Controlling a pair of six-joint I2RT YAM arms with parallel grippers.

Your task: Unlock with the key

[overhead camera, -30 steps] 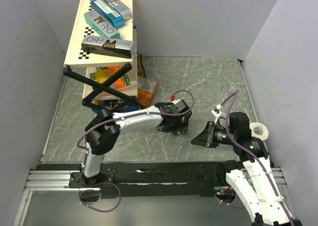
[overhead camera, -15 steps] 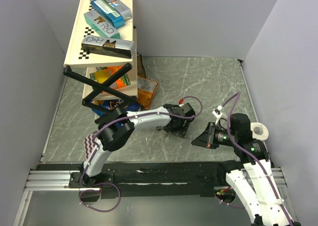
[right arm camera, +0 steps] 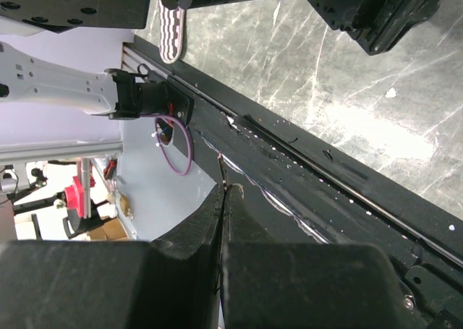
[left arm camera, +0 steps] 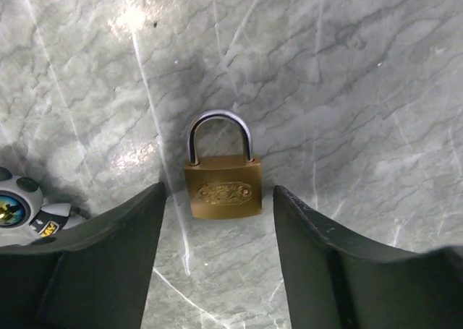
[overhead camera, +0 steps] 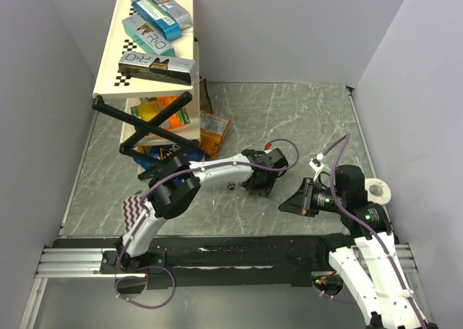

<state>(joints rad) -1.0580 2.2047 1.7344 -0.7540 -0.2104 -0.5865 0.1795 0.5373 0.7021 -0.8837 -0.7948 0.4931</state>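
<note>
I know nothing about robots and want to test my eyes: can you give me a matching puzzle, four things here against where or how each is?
1 brass padlock
2 left gripper
3 right gripper
4 blue box

a on the shelf top
b fingers pressed together
c flat on the table
d fingers apart, flanking the padlock

Pairs: 1-c, 2-d, 3-b, 4-a

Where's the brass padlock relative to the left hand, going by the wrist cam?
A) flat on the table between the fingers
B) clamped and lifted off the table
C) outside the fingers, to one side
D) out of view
A: the brass padlock lies flat on the table between the left hand's fingers, with a gap on each side.
</note>
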